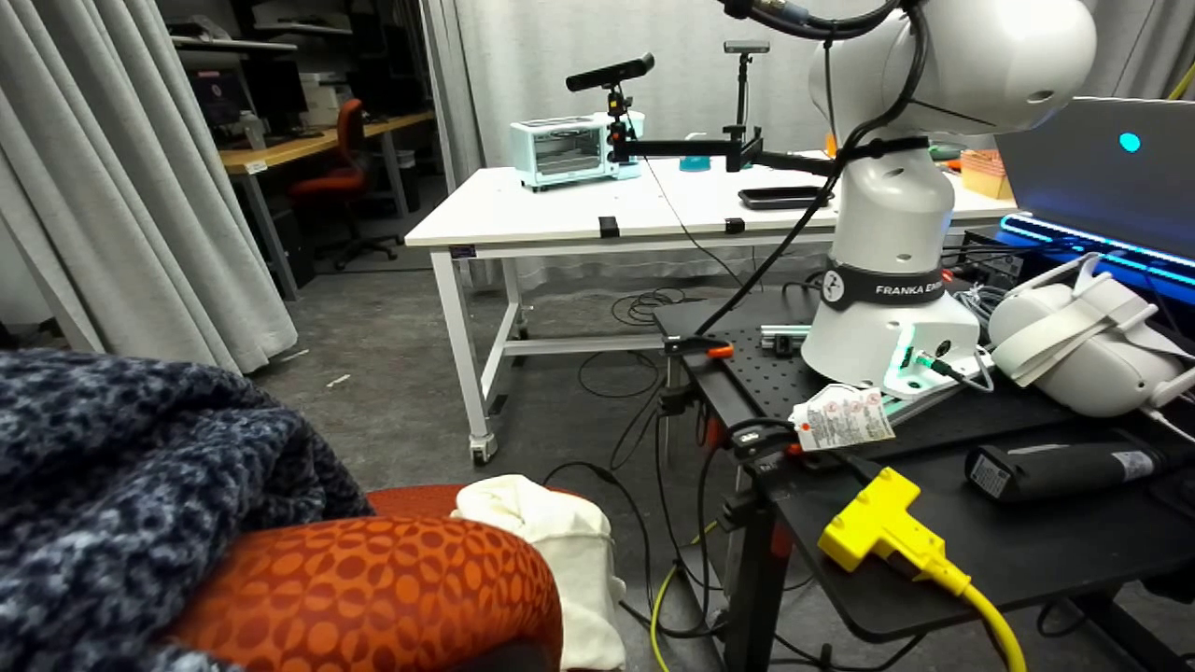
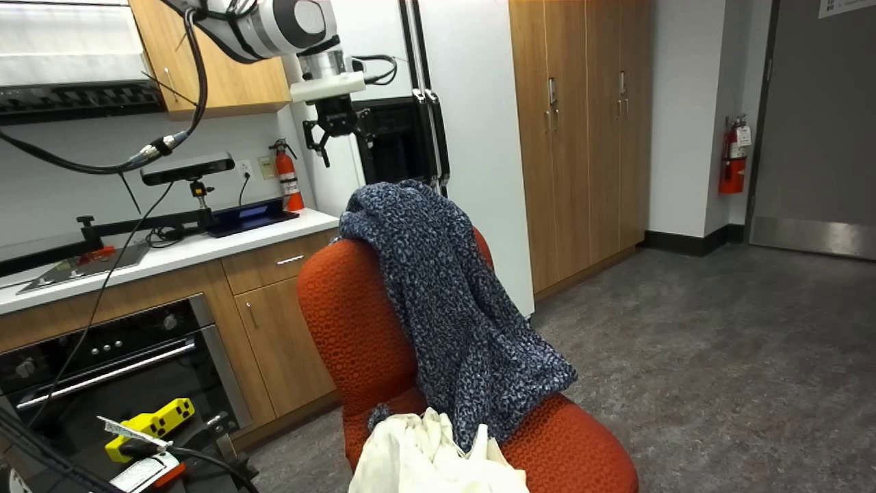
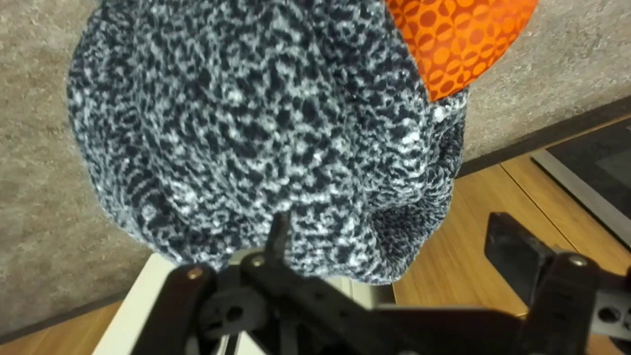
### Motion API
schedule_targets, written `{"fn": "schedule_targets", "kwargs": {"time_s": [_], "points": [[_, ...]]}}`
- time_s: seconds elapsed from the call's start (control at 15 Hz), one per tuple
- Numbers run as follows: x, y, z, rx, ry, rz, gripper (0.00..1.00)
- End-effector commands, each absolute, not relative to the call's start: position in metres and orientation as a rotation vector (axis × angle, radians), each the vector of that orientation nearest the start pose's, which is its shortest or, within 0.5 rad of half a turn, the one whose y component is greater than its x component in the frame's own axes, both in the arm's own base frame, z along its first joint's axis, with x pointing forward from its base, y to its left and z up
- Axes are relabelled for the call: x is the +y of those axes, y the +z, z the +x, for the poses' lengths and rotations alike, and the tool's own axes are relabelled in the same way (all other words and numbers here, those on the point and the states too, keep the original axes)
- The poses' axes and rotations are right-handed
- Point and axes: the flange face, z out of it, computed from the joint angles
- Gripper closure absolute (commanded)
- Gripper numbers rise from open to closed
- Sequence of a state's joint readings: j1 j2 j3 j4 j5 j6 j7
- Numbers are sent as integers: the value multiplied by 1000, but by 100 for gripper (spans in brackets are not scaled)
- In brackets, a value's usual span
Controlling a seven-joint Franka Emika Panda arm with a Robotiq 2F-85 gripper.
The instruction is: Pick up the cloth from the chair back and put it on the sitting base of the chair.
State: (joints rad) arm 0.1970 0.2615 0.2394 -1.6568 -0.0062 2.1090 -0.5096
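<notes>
A dark blue and white speckled knit cloth (image 2: 452, 308) drapes over the back of an orange chair (image 2: 349, 308) and hangs down onto its seat (image 2: 582, 452). The cloth also shows at the left of an exterior view (image 1: 140, 448) with part of the chair (image 1: 392, 579). My gripper (image 2: 348, 150) is open and empty, above the top of the chair back and apart from the cloth. In the wrist view, the cloth (image 3: 256, 123) fills the upper middle, with its edge between and beyond the open fingers (image 3: 389, 222). A piece of orange chair (image 3: 463, 44) shows at top right.
A cream cloth bag (image 2: 431, 459) lies at the seat's near side and also shows in an exterior view (image 1: 579, 569). A fridge (image 2: 472, 137) and a counter (image 2: 274, 236) stand behind the chair. A black cart (image 1: 934, 560) holds the robot base and a yellow power block (image 1: 882, 523).
</notes>
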Motion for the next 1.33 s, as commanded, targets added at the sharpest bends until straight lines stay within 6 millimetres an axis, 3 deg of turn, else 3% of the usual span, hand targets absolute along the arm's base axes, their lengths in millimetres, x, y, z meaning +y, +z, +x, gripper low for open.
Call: {"fn": "schedule_targets", "kwargs": {"time_s": [0.0,0.47,0.93,1.0,1.07,1.2,1.27], "points": [[290,466,629,-1570,-377,-2646,0],[290,416,658,-1664,-408,-2550,0],[304,384,659,-1666,-353,-2461,0],[304,384,660,-1651,-358,-2457,4],[303,385,661,-1636,-362,-2448,28],[296,389,665,-1595,-378,-2418,30],[292,394,666,-1564,-394,-2405,37]]}}
